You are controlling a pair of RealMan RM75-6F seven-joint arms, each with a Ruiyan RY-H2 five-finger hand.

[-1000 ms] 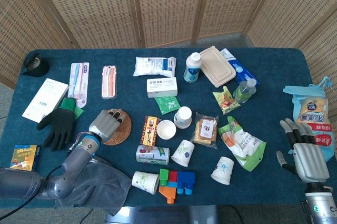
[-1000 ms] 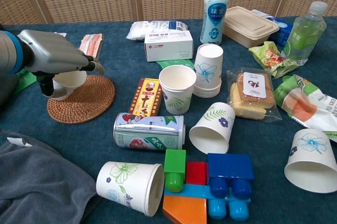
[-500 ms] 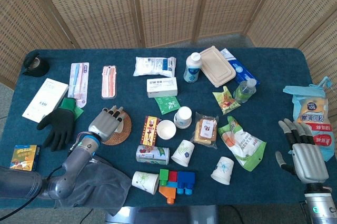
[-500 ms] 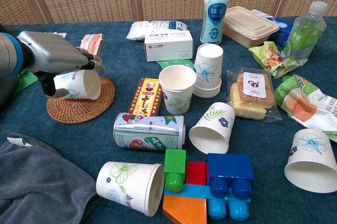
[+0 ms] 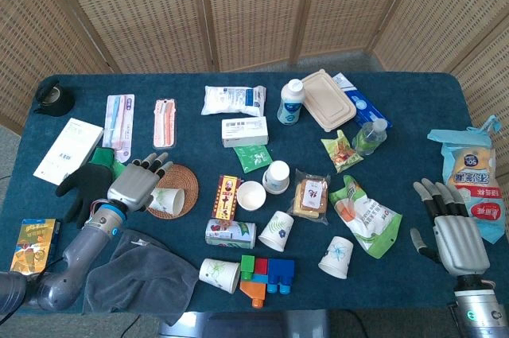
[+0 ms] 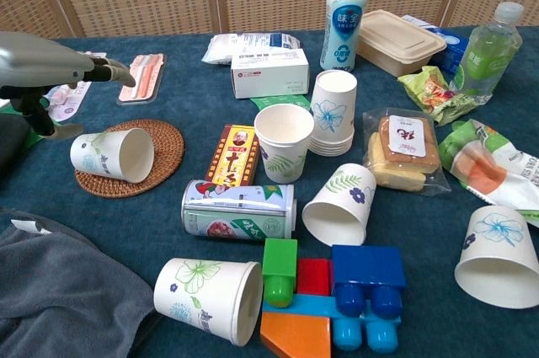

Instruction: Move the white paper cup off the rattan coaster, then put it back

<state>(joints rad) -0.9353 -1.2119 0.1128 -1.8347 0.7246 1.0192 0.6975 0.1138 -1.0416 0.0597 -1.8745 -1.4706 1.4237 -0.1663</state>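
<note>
White paper cup (image 6: 112,154) lies tipped on its side on the rattan coaster (image 6: 160,164), mouth facing right toward the table's middle, its base end hanging past the coaster's left edge. As a judgement: the cup has not been properly moved off; it rests toppled on the mat, so it must be set upright, carried clear onto the blue cloth, then returned. Nearly all of the task is left.

Nearest the robot, a grey towel (image 6: 59,291) sits at the front left corner, with another fallen paper cup (image 6: 210,297) and a cluster of toy building blocks (image 6: 328,295) beside it. Just behind them lies a green drink can (image 6: 240,211) on its side, close to the coaster's right edge.

The left hand (image 5: 137,183) hovers above and to the left of the cup, fingers spread and straight, holding nothing; in the chest view its fingers (image 6: 101,72) reach out over the cloth, apart from the cup. The right hand (image 5: 449,227) is held up at the far right edge of the table, fingers apart and empty, well apart from the work.

Further back stand an upright paper cup (image 6: 284,141) and a stack of cups (image 6: 333,122), then a white box (image 6: 269,72) and a milk bottle (image 6: 341,21) near the screen.
</note>
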